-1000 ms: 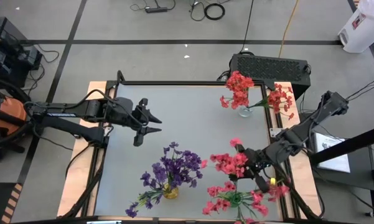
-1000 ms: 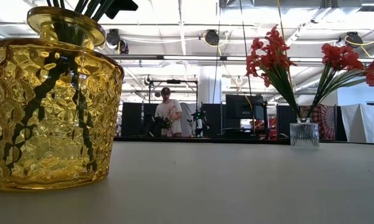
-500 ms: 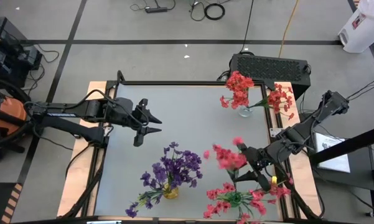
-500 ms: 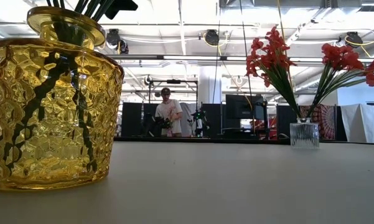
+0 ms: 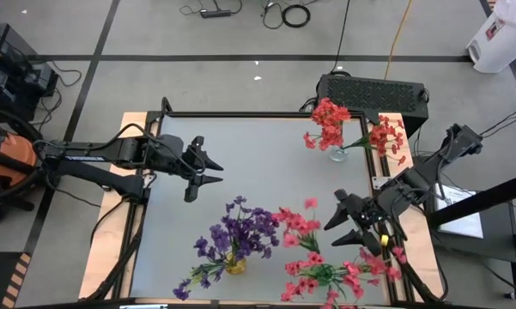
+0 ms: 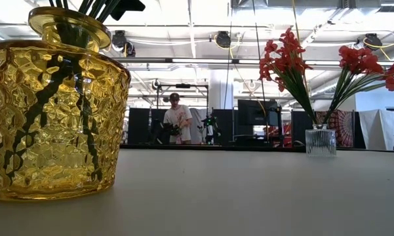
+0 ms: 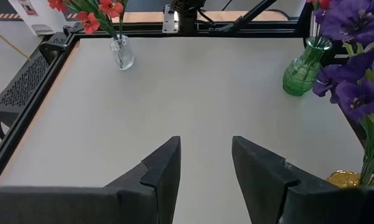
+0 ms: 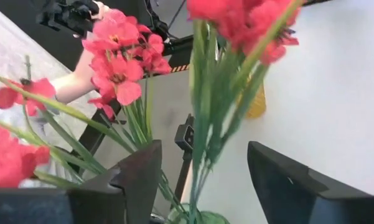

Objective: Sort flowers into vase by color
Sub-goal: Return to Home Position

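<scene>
Right gripper (image 5: 338, 221) is backing off pink flowers (image 5: 296, 225), jaws wide; should be rising clear without snagging them; left gripper (image 5: 215, 173) idling wide.

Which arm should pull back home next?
Right. The right gripper hangs open close over the pink flowers in the green vase; the left gripper sits open over bare table, apart from every vase.

Grey table (image 5: 258, 163) bearing a yellow vase (image 6: 56, 118), a green vase (image 7: 300, 74) near its right, and a clear vase (image 5: 337, 155) well beyond.
</scene>
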### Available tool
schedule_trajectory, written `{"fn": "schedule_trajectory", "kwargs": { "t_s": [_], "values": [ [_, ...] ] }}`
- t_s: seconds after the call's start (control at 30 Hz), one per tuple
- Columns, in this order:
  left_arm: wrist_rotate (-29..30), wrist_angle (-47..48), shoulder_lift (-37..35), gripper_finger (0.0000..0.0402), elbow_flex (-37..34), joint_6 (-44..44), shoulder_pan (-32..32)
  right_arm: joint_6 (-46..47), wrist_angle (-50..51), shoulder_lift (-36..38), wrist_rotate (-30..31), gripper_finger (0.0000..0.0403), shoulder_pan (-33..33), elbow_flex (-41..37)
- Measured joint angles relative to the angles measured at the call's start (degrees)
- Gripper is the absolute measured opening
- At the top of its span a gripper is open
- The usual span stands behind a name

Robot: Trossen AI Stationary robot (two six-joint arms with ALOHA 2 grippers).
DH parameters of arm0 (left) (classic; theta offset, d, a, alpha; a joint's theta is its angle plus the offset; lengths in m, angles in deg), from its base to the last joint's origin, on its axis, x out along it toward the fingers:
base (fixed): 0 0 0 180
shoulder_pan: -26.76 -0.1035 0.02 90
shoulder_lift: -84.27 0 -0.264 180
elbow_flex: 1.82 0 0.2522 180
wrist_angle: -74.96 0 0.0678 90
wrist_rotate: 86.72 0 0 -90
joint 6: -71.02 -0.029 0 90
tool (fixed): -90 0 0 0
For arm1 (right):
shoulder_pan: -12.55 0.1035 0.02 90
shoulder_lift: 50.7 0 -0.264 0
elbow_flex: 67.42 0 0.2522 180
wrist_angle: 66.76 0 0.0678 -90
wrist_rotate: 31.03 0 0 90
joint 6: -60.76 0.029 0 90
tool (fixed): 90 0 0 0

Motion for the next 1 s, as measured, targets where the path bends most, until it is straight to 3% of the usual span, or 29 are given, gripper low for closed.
{"fn": "schedule_trajectory", "kwargs": {
  "t_s": [0.37,0.63,0.87,1.0],
  "values": [
    [0.5,-2.52,0.01,0.0152,0.02,-0.67,0.02,0.14,8.27,6.12,1.85,0.0213,0.0,0.0],
    [7.38,-5.92,-1.1,0.0152,0.02,-7.55,-0.07,-2.99,13.35,12.76,6.11,0.021,0.0,0.0],
    [7.35,-6.86,-7.6,0.0152,0.02,-10.43,-1.11,-10.16,13.56,17.33,6.29,0.021,0.0,0.0],
    [4.22,-4.65,-12.59,0.0152,0.04,-10.35,-1.14,-13.25,14.63,19.49,8.42,0.021,0.0,0.0]
  ]
}}
